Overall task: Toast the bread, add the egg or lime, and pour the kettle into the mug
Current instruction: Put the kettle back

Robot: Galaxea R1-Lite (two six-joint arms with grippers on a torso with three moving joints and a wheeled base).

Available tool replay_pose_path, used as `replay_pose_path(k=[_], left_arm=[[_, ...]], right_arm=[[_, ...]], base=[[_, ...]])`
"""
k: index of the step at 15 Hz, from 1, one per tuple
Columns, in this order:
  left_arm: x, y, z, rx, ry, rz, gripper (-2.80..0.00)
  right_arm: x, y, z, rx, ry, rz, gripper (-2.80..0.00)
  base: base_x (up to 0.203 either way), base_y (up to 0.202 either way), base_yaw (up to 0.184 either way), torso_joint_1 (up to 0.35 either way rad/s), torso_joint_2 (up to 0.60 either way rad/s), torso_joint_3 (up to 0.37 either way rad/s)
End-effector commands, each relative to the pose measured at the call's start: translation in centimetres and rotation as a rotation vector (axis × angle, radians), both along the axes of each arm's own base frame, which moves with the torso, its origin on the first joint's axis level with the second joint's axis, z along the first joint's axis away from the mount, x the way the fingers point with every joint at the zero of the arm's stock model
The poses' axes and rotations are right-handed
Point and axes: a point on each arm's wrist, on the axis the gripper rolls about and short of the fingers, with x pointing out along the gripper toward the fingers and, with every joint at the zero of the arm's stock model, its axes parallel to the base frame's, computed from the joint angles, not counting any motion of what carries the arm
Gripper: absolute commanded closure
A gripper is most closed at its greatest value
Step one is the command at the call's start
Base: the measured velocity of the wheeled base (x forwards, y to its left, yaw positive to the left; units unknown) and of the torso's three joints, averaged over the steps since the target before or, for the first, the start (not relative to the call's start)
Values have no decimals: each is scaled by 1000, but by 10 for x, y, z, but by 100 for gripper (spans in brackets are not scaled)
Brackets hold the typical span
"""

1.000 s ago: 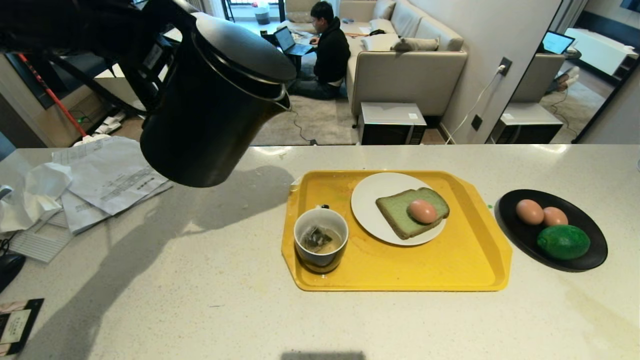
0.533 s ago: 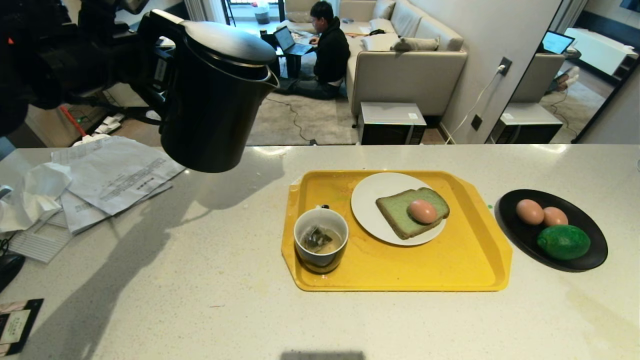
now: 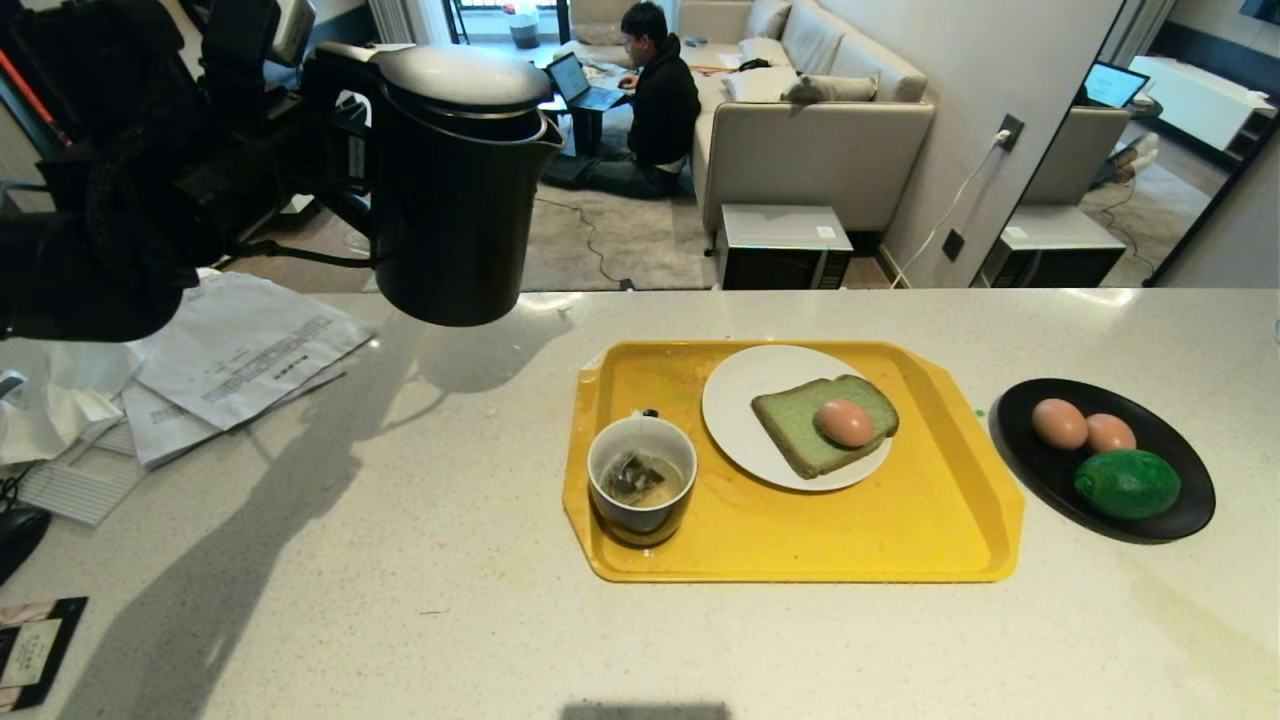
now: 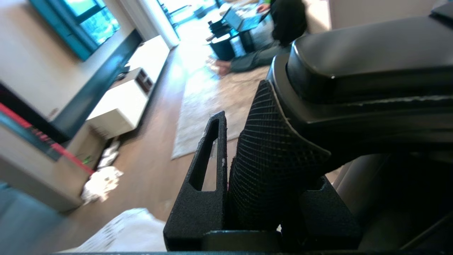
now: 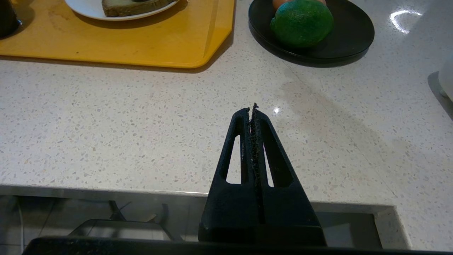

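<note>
Gripping the kettle (image 3: 465,190) by its handle, the left gripper (image 4: 262,198) has its jaws partly closed around the ribbed grip, with nothing else in them. The kettle hangs upright from it, clear of the counter (image 3: 400,560), its spout pointing away from the hand towards the tray (image 3: 900,540) side. The papers (image 3: 240,350) lie below and just to the hand's own side.

The mug (image 3: 641,482) is well apart from the hand, past the kettle and lower down, at the near corner of the tray. It already has liquid and a tea bag in it, so the pour looks done and the kettle probably only needs setting down. Beyond the mug, the bread (image 3: 800,425) lies on a white plate (image 3: 740,400) with an egg (image 3: 845,422) on top. Farthest from the hand, a black dish (image 3: 1180,500) holds two more eggs and the lime (image 3: 1127,484).

The right gripper (image 5: 252,109) is pressed fully shut and empty, parked over the counter's near edge, with the lime dish ahead of it.

Risks from here:
- The hold is on the handle alone, so the heavy body could swing or twist in the jaws on a quick move.
- Any tilt towards the spout could dribble water on the counter or papers.
- Landing on the papers would leave the kettle unsteady.
</note>
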Motion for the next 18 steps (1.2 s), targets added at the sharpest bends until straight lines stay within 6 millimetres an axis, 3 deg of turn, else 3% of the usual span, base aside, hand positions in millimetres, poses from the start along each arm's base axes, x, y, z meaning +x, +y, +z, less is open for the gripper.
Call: replay_pose_path(k=[1,6,12,18], left_arm=[[16,-3,-17,6,20,-50,0],[34,-7,-40,-44,-23,-79,0],[64,-15,-82,-96,6,-104,0],[77,-17,-103,-125,-10,-112,0]], right_arm=[[0,0,0,-1,0,1,0],[0,0,0,-1,0,1,0],[0,0,0,0,0,1,0],[0,0,0,-1,1,1,0]], base=[[0,0,0,0,0,0],[0,0,0,0,0,0],[0,0,0,0,0,0],[0,0,0,0,0,0]])
